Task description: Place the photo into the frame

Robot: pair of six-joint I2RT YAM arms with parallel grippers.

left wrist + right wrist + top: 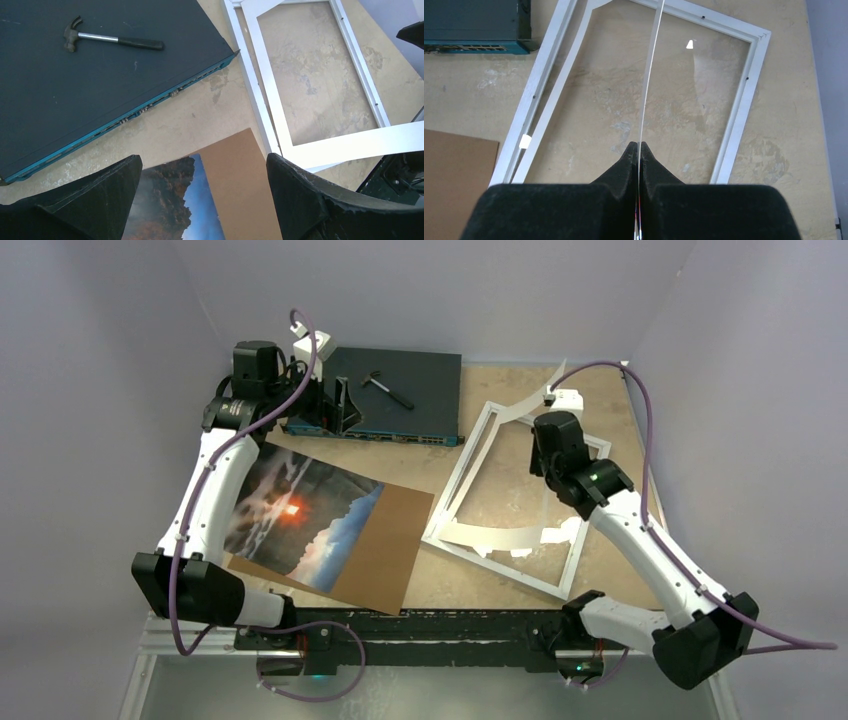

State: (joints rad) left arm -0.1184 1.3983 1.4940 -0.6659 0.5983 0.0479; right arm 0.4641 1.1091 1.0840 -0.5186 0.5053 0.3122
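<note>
The photo [300, 515], a dark cloudy landscape with an orange glow, lies flat on a brown backing board [390, 540] at the left front. Its blue edge [202, 210] shows in the left wrist view. The white frame [459, 470] with its glass pane lies flat at the right. My left gripper [335, 408] hangs open and empty above the table's back left, over the photo's far corner [203, 160]. My right gripper [548, 468] is shut on the white mat sheet [495, 537], which it holds bowed above the frame [744, 100]. The mat passes edge-on between its fingers [639, 145].
A dark flat network switch box [400, 390] sits at the back with a small hammer [385, 387] on top. Pale lavender walls close in the table on both sides and at the back. Bare tabletop shows between the backing board and the frame.
</note>
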